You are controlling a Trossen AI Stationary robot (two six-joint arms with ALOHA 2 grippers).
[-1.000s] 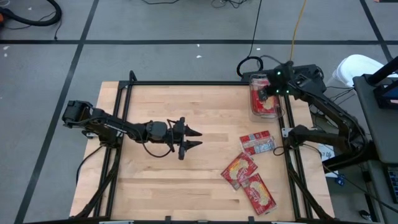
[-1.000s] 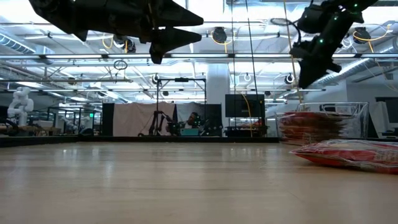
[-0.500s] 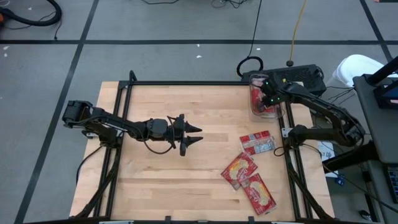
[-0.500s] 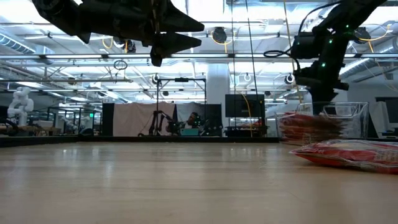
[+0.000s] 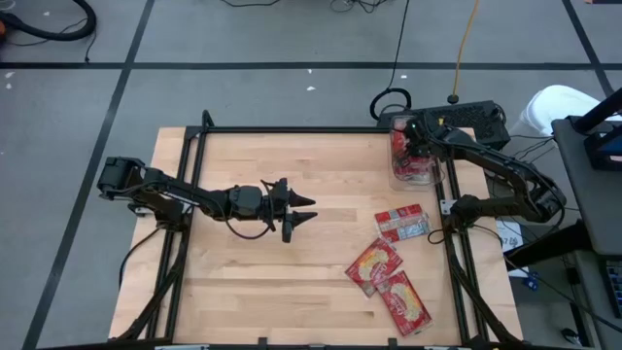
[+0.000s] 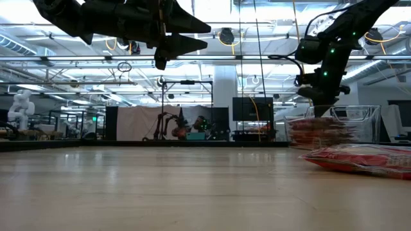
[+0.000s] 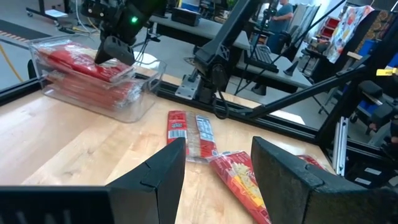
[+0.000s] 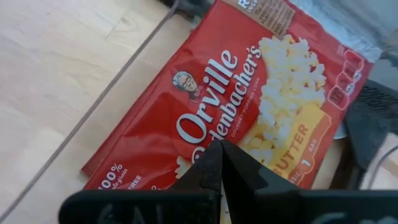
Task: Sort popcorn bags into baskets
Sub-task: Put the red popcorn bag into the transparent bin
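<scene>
We work on the bench [image 5: 253,262]: basket [image 5: 413,160] at the far right corner holds stacked popcorn bags [image 7: 93,71]; three loose bags [image 5: 394,267] lie near the right edge. Right hand [image 5: 416,139], clenched with nothing held, presses the top bag; best to push flat, lightly. Earlier it hung higher, part open. Left hand [image 5: 299,212] waits released mid-bench.

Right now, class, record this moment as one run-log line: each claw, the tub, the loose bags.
right claw: shut, pressing bags in tub | left claw: open, mid-table, empty | loose popcorn bags: three on table
</scene>
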